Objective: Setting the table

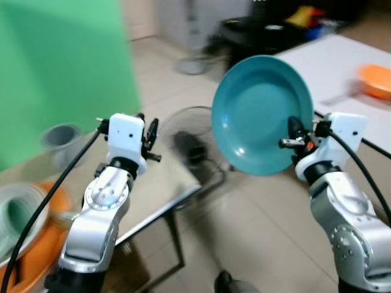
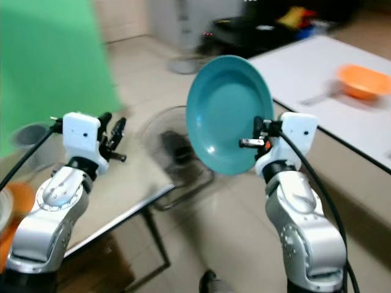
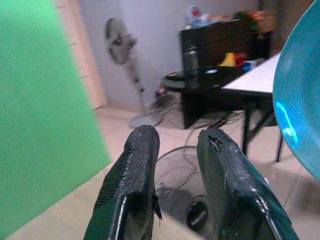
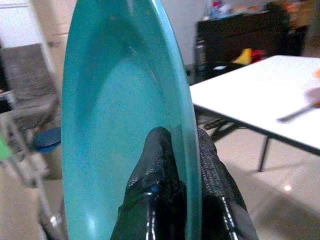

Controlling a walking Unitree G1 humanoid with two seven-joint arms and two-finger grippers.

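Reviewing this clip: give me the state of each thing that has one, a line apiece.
Teal plate: held up on edge, clamped at its rim.
Right gripper: shut on the plate's rim.
Left gripper: open, holding nothing.
Orange bowl: upright on the white table.
Floor fan: lying on the floor.

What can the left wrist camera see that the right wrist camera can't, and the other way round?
Left wrist view: the green wall, a standing fan, another fan lying on the floor, and the left gripper, holding nothing.
Right wrist view: the right gripper pinching the plate's rim, a grey chair, and a utensil on the table.
Both: the teal plate, white table and dark cabinet.
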